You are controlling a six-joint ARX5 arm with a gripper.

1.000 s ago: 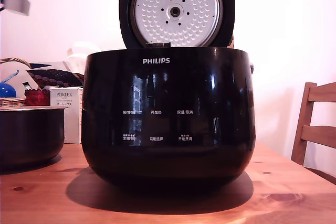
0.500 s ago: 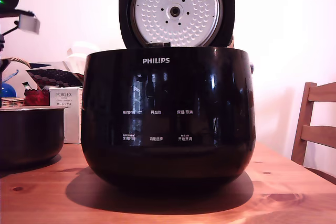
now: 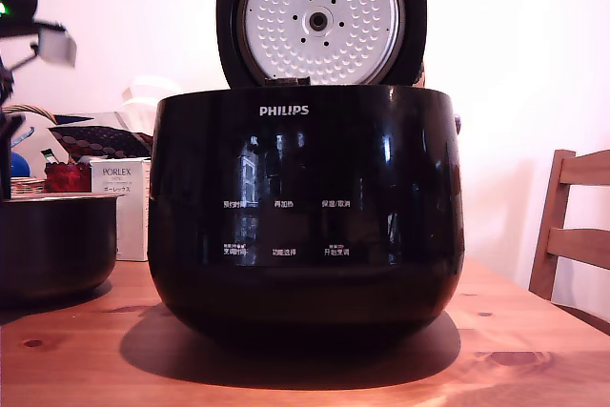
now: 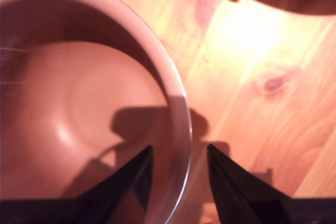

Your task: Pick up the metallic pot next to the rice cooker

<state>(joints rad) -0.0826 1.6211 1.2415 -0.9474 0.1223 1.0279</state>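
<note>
The metallic pot (image 3: 57,245) sits on the wooden table at the exterior view's left edge, dark with a thin pale rim, beside the big glossy black PHILIPS rice cooker (image 3: 305,216). The cooker's lid (image 3: 319,16) stands open and shows its dimpled silver plate. My arm (image 3: 19,7) hangs above the pot, a green light on its housing. In the wrist view my gripper (image 4: 178,150) is open and straddles the pot's rim (image 4: 178,108): one dark finger (image 4: 134,174) is inside the empty bowl, the other (image 4: 226,182) outside over the table. Whether the fingers touch the rim is not clear.
Behind the pot stands a white PORLEX box (image 3: 119,207), with a wicker basket (image 3: 24,183) holding a red item and dark cloth further back. A wooden chair (image 3: 572,226) stands at the exterior view's right. Bare table (image 3: 515,331) lies in front of and beside the cooker.
My arm has come further into the exterior view at the top left and lowered toward the pot. The pot and the cooker have not moved.
</note>
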